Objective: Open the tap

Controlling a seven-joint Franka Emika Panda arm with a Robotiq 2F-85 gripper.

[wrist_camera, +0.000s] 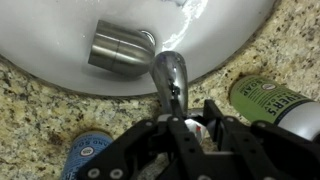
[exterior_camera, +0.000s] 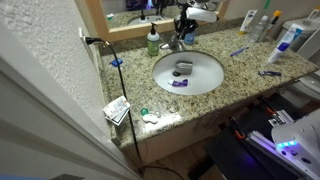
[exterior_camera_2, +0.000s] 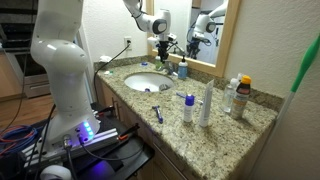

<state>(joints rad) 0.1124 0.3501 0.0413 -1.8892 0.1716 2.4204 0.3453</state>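
The tap [wrist_camera: 170,72] is small and silvery, with a short spout [wrist_camera: 120,50] over the white sink [wrist_camera: 60,40] and a lever handle that runs toward my gripper. In the wrist view my gripper [wrist_camera: 193,128] sits right over the tap's base. Its black fingers are close together, with the lever's end between them. In both exterior views the gripper [exterior_camera: 185,27] [exterior_camera_2: 163,47] hangs over the tap at the back of the sink. The tap itself is partly hidden there.
A green-labelled soap bottle [wrist_camera: 275,100] [exterior_camera: 153,42] stands close on one side of the tap and a blue bottle [wrist_camera: 90,155] [exterior_camera_2: 182,69] on the other. The mirror wall is just behind. Bottles and toothbrushes [exterior_camera: 265,25] lie on the granite counter [exterior_camera: 130,75].
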